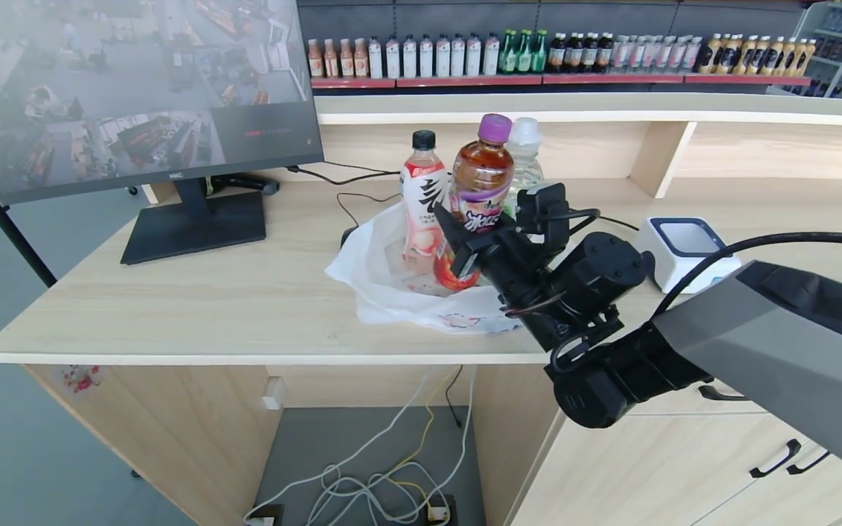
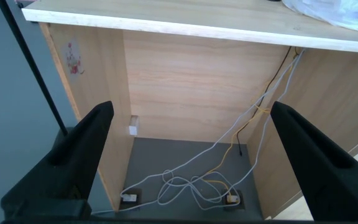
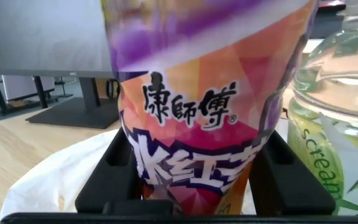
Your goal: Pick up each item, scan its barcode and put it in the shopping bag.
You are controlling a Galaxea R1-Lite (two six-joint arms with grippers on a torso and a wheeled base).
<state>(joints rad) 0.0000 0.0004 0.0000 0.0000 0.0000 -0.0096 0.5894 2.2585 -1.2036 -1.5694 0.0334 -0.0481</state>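
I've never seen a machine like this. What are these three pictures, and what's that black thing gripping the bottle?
It is a two-armed robot at a shop counter. The wide picture comes from a camera on its head; the other two come from cameras on its wrists. The black thing is the right claw, closed around a purple-capped drink bottle, which is tilted at the mouth of a white shopping bag. The right wrist picture shows that bottle up close. A pink bottle stands in the bag, with a clear bottle behind. A monitor and a small white scanner also sit there. The left claw hangs open above counter level, facing cables.
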